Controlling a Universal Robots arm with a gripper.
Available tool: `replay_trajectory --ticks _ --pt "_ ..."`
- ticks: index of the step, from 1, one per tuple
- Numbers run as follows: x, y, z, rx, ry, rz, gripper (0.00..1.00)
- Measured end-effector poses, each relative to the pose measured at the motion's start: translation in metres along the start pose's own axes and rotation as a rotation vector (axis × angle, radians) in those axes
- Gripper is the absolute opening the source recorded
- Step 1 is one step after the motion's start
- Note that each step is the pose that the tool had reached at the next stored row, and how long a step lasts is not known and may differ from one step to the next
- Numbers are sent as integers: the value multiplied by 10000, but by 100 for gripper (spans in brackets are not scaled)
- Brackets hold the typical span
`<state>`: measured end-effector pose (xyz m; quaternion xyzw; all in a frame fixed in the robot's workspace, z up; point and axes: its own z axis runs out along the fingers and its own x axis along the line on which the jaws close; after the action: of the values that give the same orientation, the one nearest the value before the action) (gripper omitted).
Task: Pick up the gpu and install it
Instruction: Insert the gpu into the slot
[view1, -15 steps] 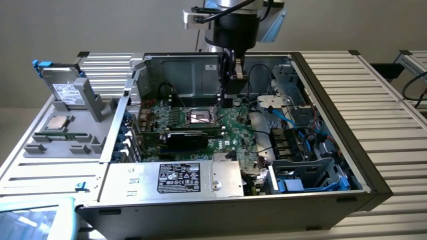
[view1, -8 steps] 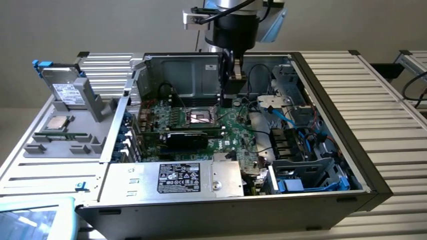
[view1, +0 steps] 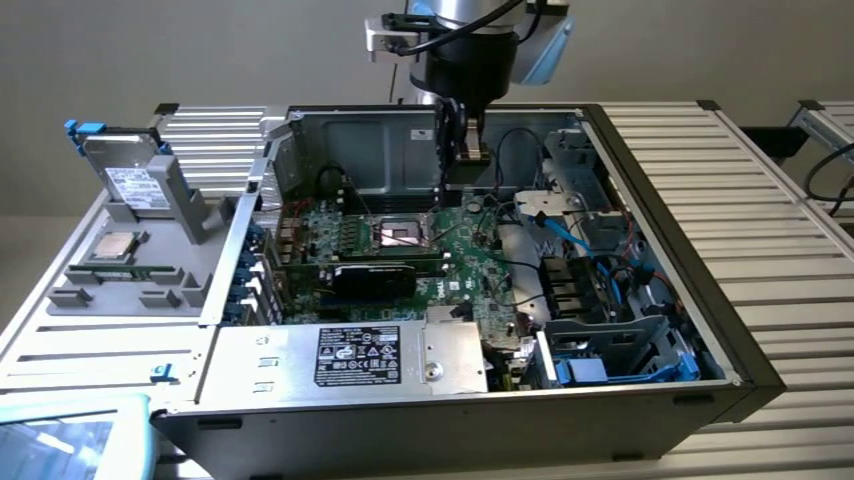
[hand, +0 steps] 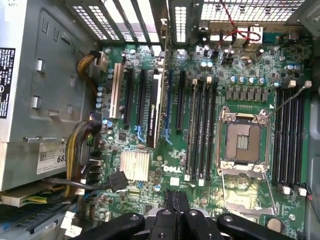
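The clenched, empty tool hangs above the open computer case, while the gpu stands on edge in its motherboard slot, below and toward the exterior view's left.

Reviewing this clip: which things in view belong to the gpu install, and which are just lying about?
Job in hand:
gpu, standing in a motherboard slot
shut gripper over the board
open computer case

Lying about:
grey drive, processor chip and memory sticks on the side rack
power supply
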<state>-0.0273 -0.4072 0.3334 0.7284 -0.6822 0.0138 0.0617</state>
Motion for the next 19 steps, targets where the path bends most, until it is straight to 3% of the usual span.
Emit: replay_trajectory --ticks 11,19 --pt "-21 220 17 14 -13 185 12" --pt "-42 504 44 13 -16 207 12"
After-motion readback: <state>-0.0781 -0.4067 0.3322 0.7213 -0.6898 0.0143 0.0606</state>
